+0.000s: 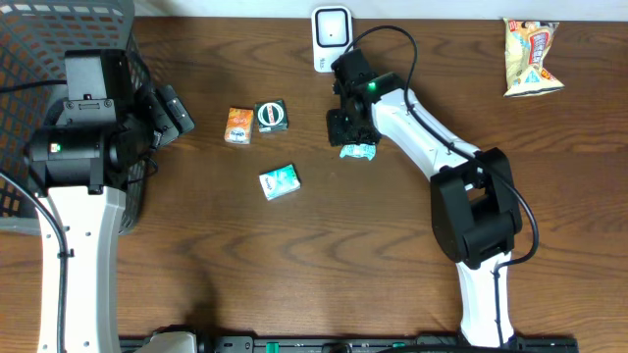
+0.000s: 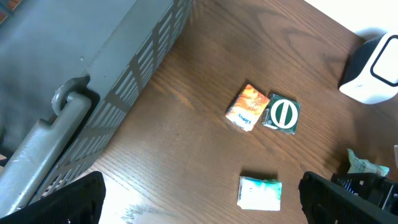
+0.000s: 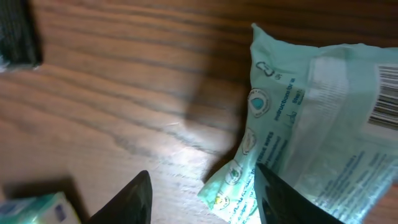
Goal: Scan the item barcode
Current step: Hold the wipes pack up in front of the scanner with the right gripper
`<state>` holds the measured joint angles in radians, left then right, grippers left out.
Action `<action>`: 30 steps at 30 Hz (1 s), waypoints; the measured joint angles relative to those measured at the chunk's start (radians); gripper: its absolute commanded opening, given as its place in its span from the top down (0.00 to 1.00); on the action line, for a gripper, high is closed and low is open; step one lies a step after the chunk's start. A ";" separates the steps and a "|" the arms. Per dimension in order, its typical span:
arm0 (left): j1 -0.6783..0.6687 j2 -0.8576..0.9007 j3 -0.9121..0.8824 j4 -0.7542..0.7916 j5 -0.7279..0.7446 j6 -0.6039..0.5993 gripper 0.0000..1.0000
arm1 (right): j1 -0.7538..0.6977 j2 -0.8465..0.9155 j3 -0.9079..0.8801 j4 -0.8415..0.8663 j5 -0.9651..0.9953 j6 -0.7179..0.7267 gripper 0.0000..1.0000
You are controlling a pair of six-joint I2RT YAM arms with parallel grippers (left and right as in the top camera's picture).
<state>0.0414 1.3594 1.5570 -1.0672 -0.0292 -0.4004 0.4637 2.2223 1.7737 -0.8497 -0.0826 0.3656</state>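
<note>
A pale green wipes packet (image 3: pixel 323 124) lies on the wooden table with a barcode (image 3: pixel 385 102) showing at its right edge. My right gripper (image 3: pixel 202 199) hangs open just over it. Its right finger (image 3: pixel 280 199) is over the packet, its left finger (image 3: pixel 130 199) is over bare wood, and only the packet's lower corner lies between them. From overhead, the right gripper (image 1: pixel 351 132) sits just below the white scanner (image 1: pixel 332 39), with the packet (image 1: pixel 359 150) at its tip. My left gripper (image 1: pixel 177 110) stands wide open and empty beside the basket, also seen as the left gripper (image 2: pixel 199 208).
An orange packet (image 1: pixel 238 126), a dark green box with a white ring (image 1: pixel 271 115) and a teal-and-white packet (image 1: pixel 280 182) lie left of centre. A chips bag (image 1: pixel 530 57) rests at the far right. A grey mesh basket (image 1: pixel 59 39) fills the far left corner.
</note>
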 measured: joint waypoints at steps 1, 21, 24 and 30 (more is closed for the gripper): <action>0.000 0.000 0.000 0.000 0.000 0.000 0.02 | 0.002 0.000 0.000 0.000 0.020 0.010 0.55; 0.000 0.000 0.000 0.000 0.000 0.000 0.02 | 0.025 -0.003 0.000 -0.208 0.278 -0.047 0.54; 0.000 0.000 0.000 0.000 0.000 0.000 0.02 | 0.025 -0.022 0.000 -0.217 0.277 -0.057 0.54; 0.000 0.000 0.000 0.000 0.000 0.000 0.02 | 0.025 -0.123 0.000 -0.227 0.236 -0.062 0.44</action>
<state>0.0414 1.3594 1.5570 -1.0676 -0.0292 -0.4004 0.4885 2.0995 1.7737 -1.0767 0.1532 0.3035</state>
